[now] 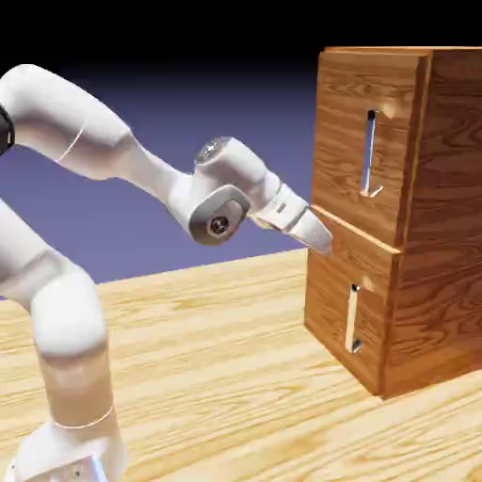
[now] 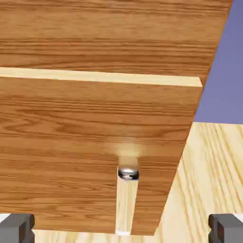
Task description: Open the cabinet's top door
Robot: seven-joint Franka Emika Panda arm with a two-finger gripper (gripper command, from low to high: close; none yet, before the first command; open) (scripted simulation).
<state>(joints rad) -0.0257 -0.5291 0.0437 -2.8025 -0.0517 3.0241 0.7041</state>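
The cabinet (image 1: pixel 438 216) stands at the exterior view's right, both doors flush with its front. The top door (image 1: pixel 344 132) carries a long silver handle (image 1: pixel 369 155). My gripper (image 1: pixel 320 239) points at the lower door's face, about level with the seam between the doors, below and left of that handle. In the hand view the top door (image 2: pixel 109 33) fills the area above the seam, its handle out of frame. Below the seam lies the lower door (image 2: pixel 57 156) with its short handle (image 2: pixel 126 199). My gripper (image 2: pixel 121 228) is open, its fingertips (image 2: pixel 16 228) wide apart with nothing between them.
The lower door (image 1: pixel 329 301) with its short handle (image 1: pixel 353 318) sits under the top one. The wooden table (image 1: pixel 216 377) stretches from my base to the cabinet. In the hand view the table (image 2: pixel 209 171) and the backdrop show past the cabinet's edge.
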